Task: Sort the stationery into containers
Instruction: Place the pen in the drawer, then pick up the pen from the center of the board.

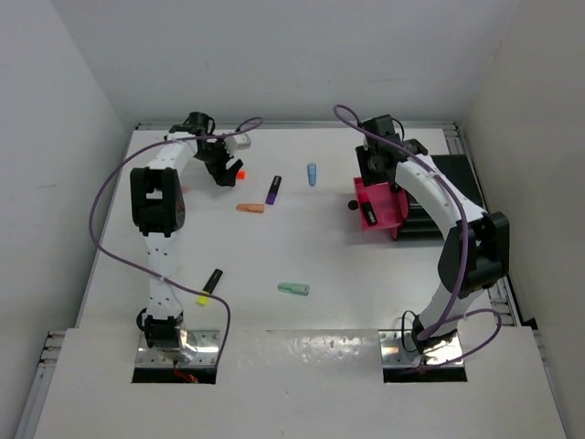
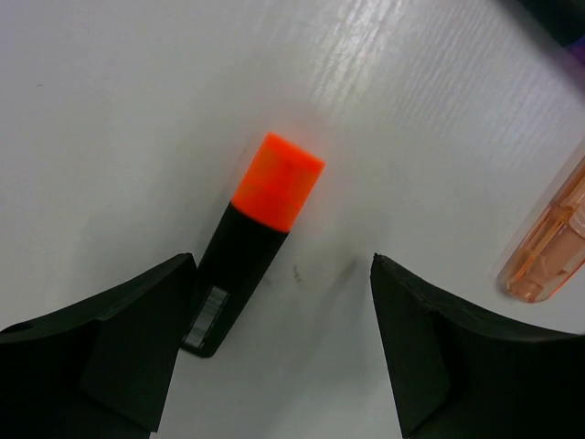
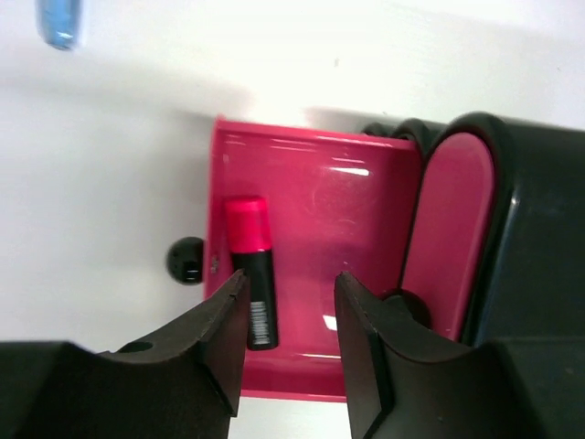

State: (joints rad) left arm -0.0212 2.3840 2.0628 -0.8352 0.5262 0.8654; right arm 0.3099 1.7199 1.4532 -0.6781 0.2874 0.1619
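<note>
The orange-tipped highlighter (image 1: 239, 173) is found on the counter (image 1: 311, 256) well to the left of the pulled-out drawer (image 1: 388, 218) and slightly farther back than it, on the side away from the black box (image 1: 450, 183). The left hand (image 1: 222, 167) is held directly over it, so that arm is plainly the nearer. The right hand (image 1: 379, 163) is hung over the drawer itself.

What is hidden from above is made plain in the left wrist view. The left hand is spread wide with nothing gripped, and the highlighter is not centred in the gap. Its black barrel lies against or just beside one finger (image 2: 137, 338), well apart from the other. Its long axis runs mostly away from the wrist, leaning a little across the gap, orange cap farthest. A sideways shift toward the barrel is judged to be needed before any closing. A clear orange piece (image 2: 548, 247) is seen beyond the other finger.

In the right wrist view the right hand is shown at a narrow gap, empty, above a pink-capped highlighter (image 3: 251, 274) lying inside the drawer along its front wall, by the knob (image 3: 187, 261).
</note>
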